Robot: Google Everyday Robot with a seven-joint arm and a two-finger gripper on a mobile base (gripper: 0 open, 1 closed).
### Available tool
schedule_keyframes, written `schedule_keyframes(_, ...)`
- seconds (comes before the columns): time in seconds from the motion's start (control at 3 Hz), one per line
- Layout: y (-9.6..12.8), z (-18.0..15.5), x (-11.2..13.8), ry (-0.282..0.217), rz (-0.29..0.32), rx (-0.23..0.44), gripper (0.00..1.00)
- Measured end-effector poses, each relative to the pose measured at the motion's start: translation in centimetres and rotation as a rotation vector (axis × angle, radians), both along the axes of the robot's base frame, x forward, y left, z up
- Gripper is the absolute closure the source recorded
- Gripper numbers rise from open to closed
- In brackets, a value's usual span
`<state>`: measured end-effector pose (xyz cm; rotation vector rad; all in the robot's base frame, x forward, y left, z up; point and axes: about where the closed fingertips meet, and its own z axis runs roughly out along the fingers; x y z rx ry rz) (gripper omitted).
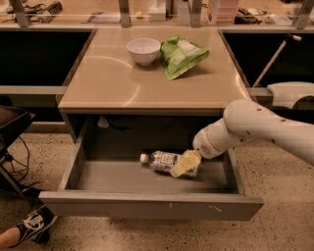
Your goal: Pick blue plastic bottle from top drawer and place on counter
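The blue plastic bottle (163, 160) lies on its side in the open top drawer (147, 205), white cap pointing left, right of the drawer's middle. My gripper (183, 164), with its yellowish tip, reaches down into the drawer from the right. It sits over the bottle's right end, at or touching it. The white arm (255, 128) comes in from the right edge. The counter (117, 83) is the glossy beige top directly above the drawer.
A white bowl (143, 51) and a green crinkled snack bag (181, 56) sit at the back of the counter. A cluttered shelf with metal posts (122, 10) runs behind. A person's sneaker (34, 225) and cables (14, 162) are at the lower left.
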<state>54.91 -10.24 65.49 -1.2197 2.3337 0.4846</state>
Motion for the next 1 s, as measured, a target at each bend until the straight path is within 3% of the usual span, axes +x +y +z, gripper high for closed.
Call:
schedule_keyframes(0.33,0.1,0.2,0.8,-0.024,-0.017,0.006,0.0)
schedule_keyframes(0.67,2.7,-4.0,-0.1,-0.01,0.015,-0.036,0.0)
schedule_keyframes(1.0,2.8,-4.0,-0.1,-0.01,0.016,-0.036,0.0)
